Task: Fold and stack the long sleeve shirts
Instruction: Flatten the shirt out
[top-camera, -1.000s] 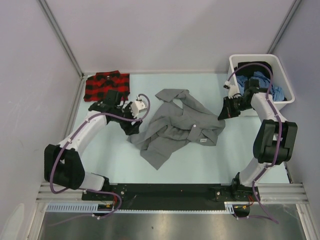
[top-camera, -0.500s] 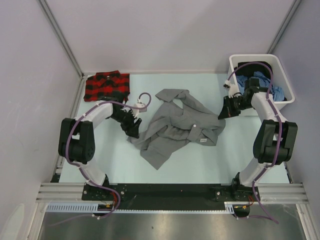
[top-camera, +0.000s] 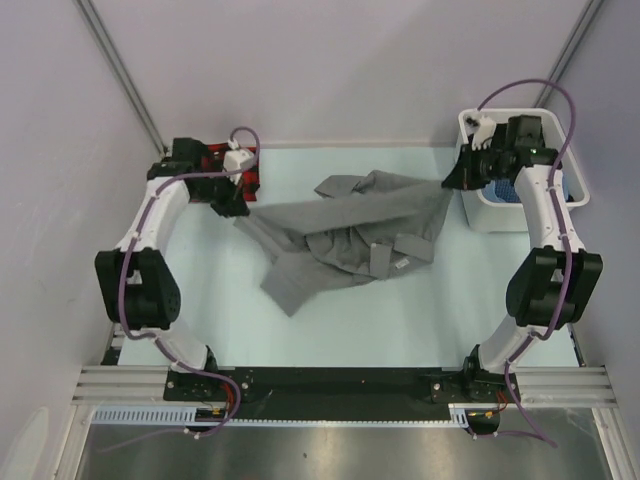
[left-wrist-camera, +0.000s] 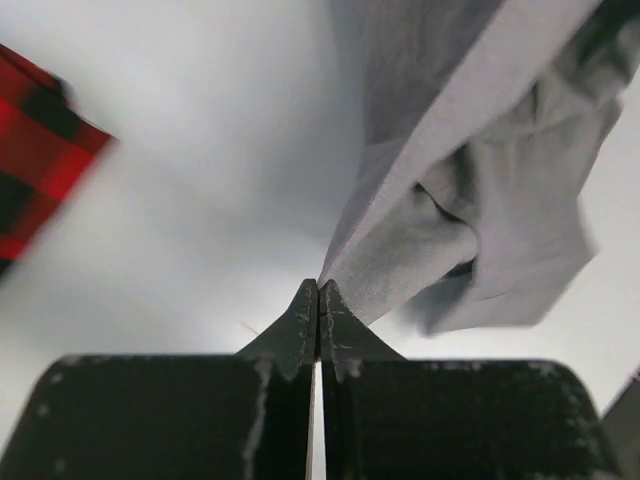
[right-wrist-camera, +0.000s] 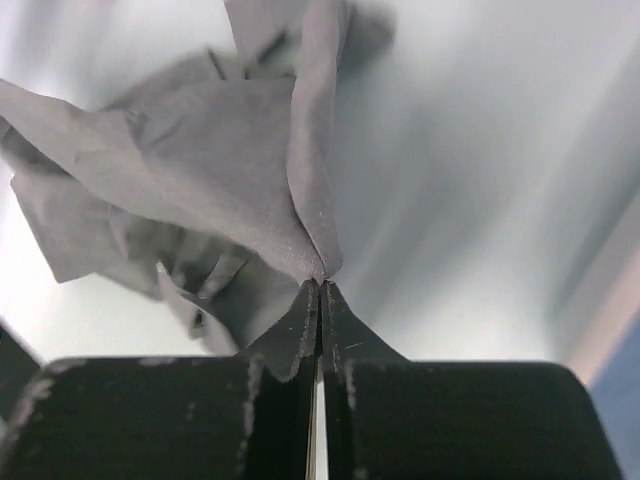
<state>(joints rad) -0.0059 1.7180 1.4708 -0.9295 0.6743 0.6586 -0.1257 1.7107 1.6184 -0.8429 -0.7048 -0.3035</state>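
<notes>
Nearest me, the pale table is bare in front. Past that the grey shirt lies rumpled across the middle, a loose flap trailing toward the near left and its small white label showing on the right side. The far edge of the cloth is lifted and drawn out between the two arms, sagging in the middle.

On the left, the left gripper has its jaws pressed together on a corner of the grey shirt; from its wrist camera the fabric runs straight out of the fingertips. On the right, the right gripper is likewise pinched tight on a fold of the same shirt, the cloth fanning away from its tips.

Farther back, the red-and-black plaid shirt sits in the far left corner – mostly hidden under the left arm, just behind that gripper. In the far right corner stands a white bin with blue cloth inside; the right gripper hangs at its left wall.
</notes>
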